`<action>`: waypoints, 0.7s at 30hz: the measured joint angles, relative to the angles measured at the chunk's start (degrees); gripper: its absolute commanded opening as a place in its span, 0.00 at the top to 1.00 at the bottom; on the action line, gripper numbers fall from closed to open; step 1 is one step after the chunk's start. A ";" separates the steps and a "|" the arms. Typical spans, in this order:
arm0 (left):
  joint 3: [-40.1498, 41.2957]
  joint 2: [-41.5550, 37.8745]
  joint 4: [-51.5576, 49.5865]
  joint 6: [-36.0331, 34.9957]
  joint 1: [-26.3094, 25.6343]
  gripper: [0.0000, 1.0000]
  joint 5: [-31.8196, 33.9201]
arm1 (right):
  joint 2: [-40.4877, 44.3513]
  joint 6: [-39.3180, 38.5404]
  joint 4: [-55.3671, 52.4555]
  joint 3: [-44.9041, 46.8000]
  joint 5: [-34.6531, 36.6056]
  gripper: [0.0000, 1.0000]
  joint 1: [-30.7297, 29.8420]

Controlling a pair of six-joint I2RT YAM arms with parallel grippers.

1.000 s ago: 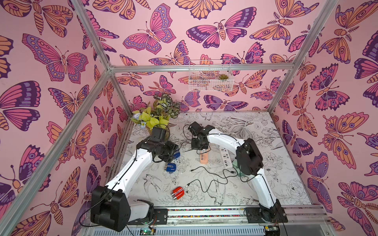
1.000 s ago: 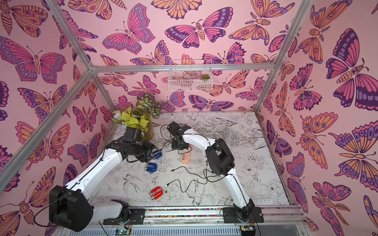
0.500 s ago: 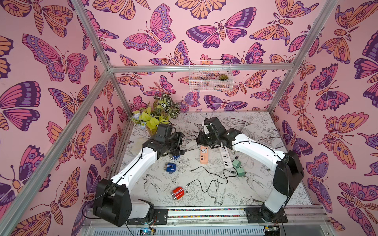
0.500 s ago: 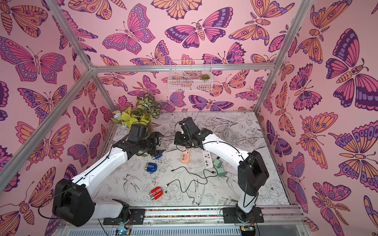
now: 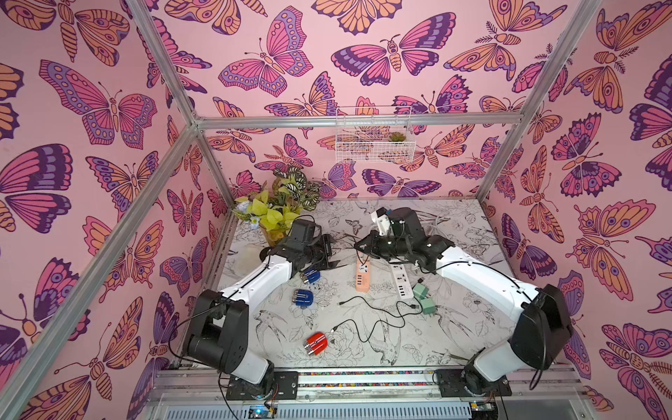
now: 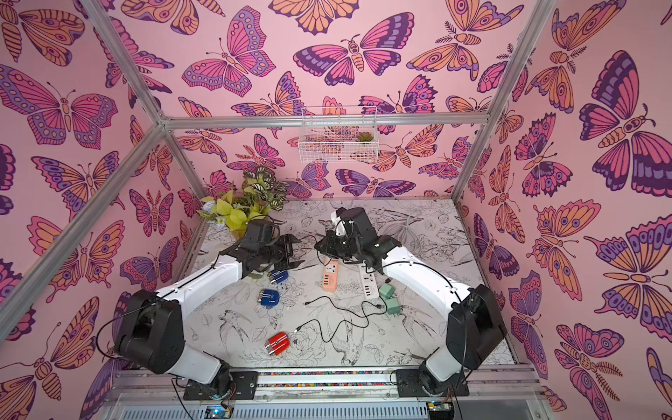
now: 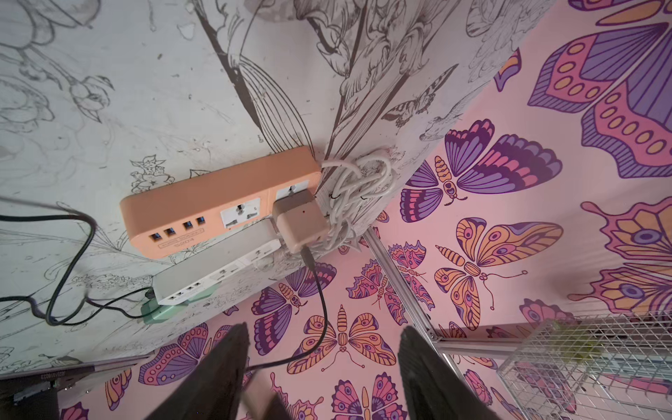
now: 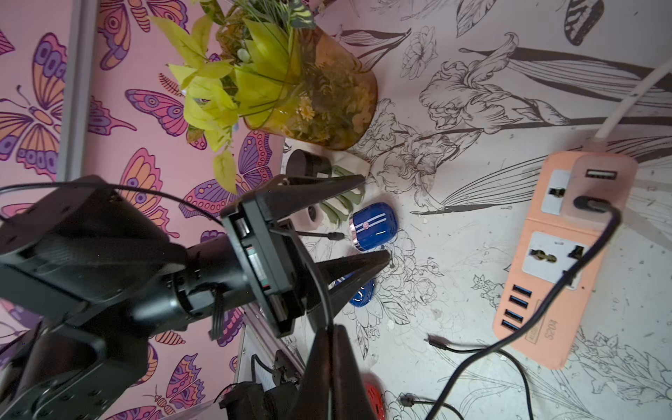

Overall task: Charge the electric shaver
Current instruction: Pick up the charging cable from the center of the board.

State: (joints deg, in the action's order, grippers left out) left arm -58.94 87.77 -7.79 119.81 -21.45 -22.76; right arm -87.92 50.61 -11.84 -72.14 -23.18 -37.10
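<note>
Clearly, the blue shaver (image 8: 374, 227) bears white stripes.

Left hand (image 5: 334, 252) spread; right hand (image 5: 358, 247) pinched shut.

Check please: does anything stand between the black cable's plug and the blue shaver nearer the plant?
Nothing visible does. In the right wrist view the plug points at the blue shaver across a short bare gap. The open left tool brackets that gap without crossing it.

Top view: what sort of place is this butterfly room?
Likely a robot test booth, not a home: an aluminium frame carries butterfly walls, and the left arm and right arm are mounted on a front rail.
</note>
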 measured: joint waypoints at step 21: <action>2.84 -1.16 10.64 -1.97 -0.02 1.00 4.66 | 4.33 5.62 0.44 5.75 -8.11 0.63 7.80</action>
State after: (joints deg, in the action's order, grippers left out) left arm -56.10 86.61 2.85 117.84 -21.47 -18.11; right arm -83.59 56.23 -11.40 -66.39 -31.29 -29.30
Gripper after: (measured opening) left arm 0.073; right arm 0.312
